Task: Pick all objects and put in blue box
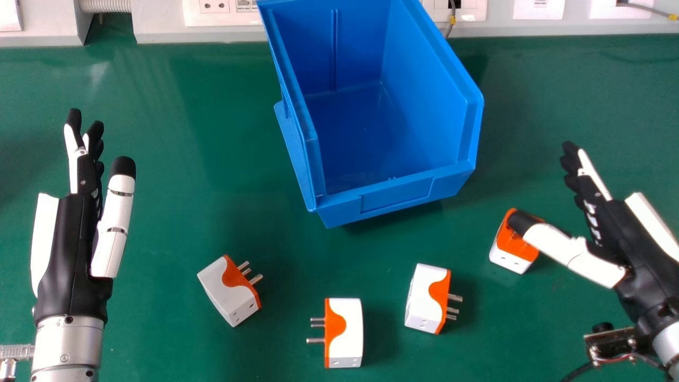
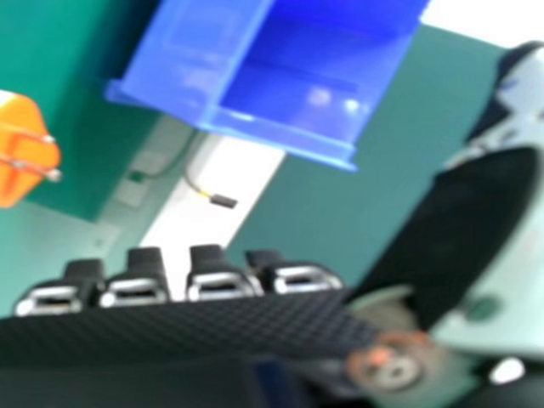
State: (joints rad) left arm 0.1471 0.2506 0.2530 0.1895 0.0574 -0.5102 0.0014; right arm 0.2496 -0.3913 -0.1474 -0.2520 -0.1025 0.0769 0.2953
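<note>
The right hand [image 1: 618, 225], fingers straight and thumb apart, hangs by the rightmost adapter [image 1: 510, 251] toward the right side of the worktop [image 1: 175, 159], apparently lining up a grasp. Next: pinch, then lift to the far-edge blue box [image 1: 398, 195]. The left hand [image 1: 74, 233] is open.

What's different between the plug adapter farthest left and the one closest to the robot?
The leftmost adapter points its prongs right and away from the robot; the closest adapter points its prongs left. The leftmost adapter lies slanted, while the closest adapter is lined up nearly straight. Both are white and orange and lie on the green table.
</note>
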